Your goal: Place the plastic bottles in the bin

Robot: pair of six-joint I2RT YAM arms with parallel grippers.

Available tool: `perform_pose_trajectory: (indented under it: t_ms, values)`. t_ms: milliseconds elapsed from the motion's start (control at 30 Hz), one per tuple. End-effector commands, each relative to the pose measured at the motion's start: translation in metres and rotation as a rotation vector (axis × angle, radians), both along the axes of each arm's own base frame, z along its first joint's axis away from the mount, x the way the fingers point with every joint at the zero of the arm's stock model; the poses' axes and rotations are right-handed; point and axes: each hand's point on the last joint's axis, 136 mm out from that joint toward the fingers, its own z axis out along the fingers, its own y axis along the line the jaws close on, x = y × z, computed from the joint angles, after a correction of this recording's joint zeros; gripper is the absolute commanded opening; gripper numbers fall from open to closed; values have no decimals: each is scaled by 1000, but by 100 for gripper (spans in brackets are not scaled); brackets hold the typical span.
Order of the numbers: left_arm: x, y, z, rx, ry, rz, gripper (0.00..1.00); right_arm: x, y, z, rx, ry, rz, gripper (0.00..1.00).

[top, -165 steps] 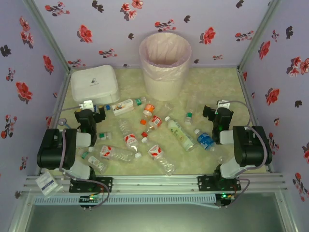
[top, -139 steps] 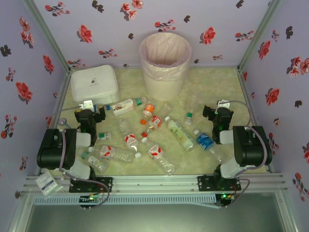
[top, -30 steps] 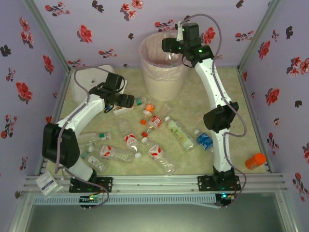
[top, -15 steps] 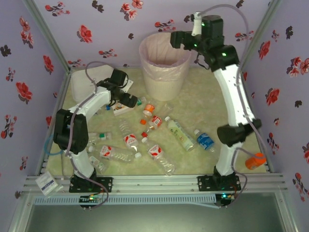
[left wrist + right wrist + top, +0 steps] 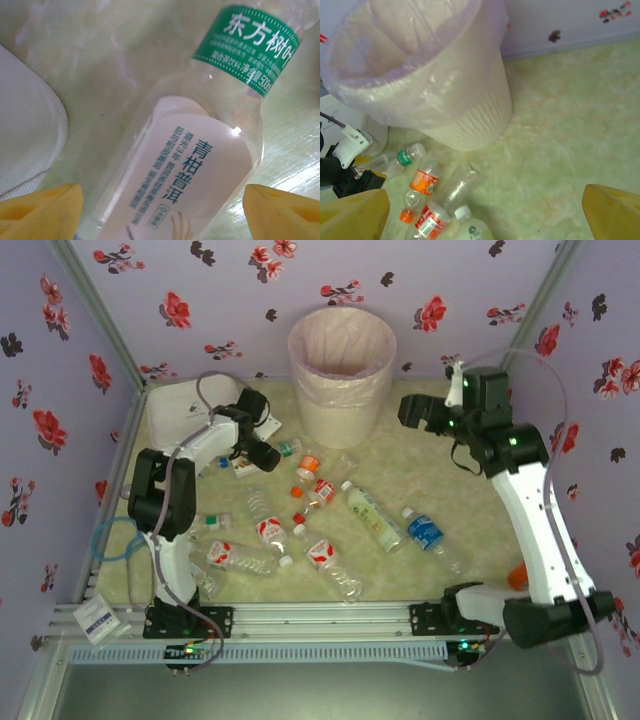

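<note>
Left arm: I reach forward from my base at the near left edge; the elbow is raised, the forearm runs toward the far middle of the table, and the wrist is turned downward. My left gripper (image 5: pixel 262 454) hangs over a clear plastic bottle with a pale pink label and a green neck band (image 5: pixel 200 165). In the left wrist view my yellow fingertips (image 5: pixel 42 212) stand wide, one on each side of that bottle; I cannot tell whether either touches it. The bottle lies on its side on the pale green marbled tabletop (image 5: pixel 450 470), just beside the white rounded-square lidded box (image 5: pixel 185 412).

Right arm: the first link folds low from my base toward the near right corner; from the elbow the forearm rises up and inward. My right gripper (image 5: pixel 408 410) is held in the air to the right of the tall round pale-pink bin with a thin pink liner (image 5: pixel 340 400), apart from it and pointing toward it. Its yellow fingers are spread wide, with nothing between them.

The other clear plastic bottles (image 5: pixel 375 518), with red, blue, green or pale labels, lie scattered on their sides on the tabletop between the bin and my bases; neither gripper grips any of them.
</note>
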Motion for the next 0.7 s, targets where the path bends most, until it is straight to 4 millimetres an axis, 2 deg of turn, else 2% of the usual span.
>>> perform_pose_trajectory:
  t_ms: [0, 200, 300, 400, 533, 667]
  values:
    - [2, 5, -6, 35, 22, -24, 79, -23, -8, -7, 43, 12, -31, 99]
    - [6, 4, -14, 36, 24, -4, 67, -49, -15, -47, 47, 95, -50, 99]
    - [10, 3, -14, 34, 19, 10, 59, -53, -7, -53, 114, 91, -32, 99]
    - [14, 5, -6, 40, -4, 25, 54, -52, 6, -56, 203, 84, -1, 99]
    - [20, 13, 22, 62, -79, 56, 49, -49, 18, -54, 277, 69, 34, 99]
    - [20, 22, 72, 58, -180, 118, 46, -44, 40, -37, 356, 4, 103, 97]
